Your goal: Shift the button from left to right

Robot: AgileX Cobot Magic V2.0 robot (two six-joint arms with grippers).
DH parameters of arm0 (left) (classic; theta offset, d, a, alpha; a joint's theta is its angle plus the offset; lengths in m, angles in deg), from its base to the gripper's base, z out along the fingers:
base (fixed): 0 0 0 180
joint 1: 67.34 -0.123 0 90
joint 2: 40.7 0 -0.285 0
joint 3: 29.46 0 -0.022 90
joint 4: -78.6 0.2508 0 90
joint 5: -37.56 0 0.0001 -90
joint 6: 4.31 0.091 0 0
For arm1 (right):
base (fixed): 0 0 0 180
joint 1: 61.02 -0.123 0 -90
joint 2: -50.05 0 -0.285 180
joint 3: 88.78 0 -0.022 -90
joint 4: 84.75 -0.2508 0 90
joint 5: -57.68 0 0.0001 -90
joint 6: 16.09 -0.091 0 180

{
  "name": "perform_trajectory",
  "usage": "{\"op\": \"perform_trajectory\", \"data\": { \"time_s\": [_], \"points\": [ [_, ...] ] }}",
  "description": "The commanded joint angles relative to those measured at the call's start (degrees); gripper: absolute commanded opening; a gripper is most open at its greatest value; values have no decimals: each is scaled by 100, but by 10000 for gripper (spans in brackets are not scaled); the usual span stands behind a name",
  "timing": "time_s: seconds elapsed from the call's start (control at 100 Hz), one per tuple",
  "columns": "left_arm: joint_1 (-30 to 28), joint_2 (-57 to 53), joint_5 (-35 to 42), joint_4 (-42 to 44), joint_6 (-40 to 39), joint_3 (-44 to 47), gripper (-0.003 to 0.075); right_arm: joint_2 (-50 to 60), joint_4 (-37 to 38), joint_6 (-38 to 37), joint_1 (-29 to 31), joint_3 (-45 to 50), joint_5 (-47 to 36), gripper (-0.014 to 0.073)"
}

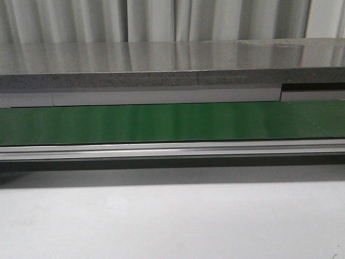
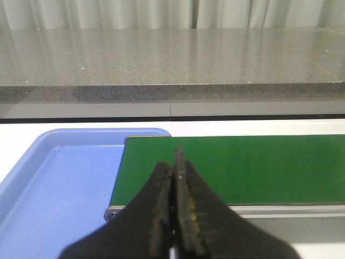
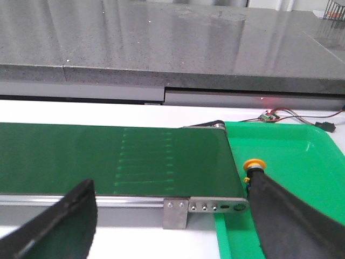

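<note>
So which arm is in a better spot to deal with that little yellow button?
The right. Its open gripper hangs by the green tray where the button sits. The left gripper is shut, over the blue tray, no button in its view.

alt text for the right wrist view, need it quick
A yellow-capped button sits in a green tray just past the end of a green conveyor belt, partly hidden by one finger of the open right pincer. A grey counter runs behind.
</note>
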Motion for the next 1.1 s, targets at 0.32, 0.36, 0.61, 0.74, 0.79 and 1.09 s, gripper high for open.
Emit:
{"op": "perform_trajectory", "data": {
  "time_s": [0.32, 0.36, 0.61, 0.74, 0.79, 1.09],
  "points": [
    [39, 58, 434, -69, -25, -147, -20, 23, -30, -5, 10, -97, -241, 393],
    [39, 58, 434, -69, -25, -147, -20, 23, -30, -5, 10, -97, -241, 322],
    [39, 58, 434, -69, -25, -147, -21, 23, -30, -5, 10, -97, -249, -64],
    [39, 58, 434, -69, -25, -147, -21, 23, -30, -5, 10, -97, -249, -68],
    [39, 58, 434, -69, -25, -147, -20, 23, -30, -5, 10, -97, -249, -68],
    [39, 58, 434, -69, -25, -147, -21, 23, -30, -5, 10, -97, -257, -68]
  ]
}}
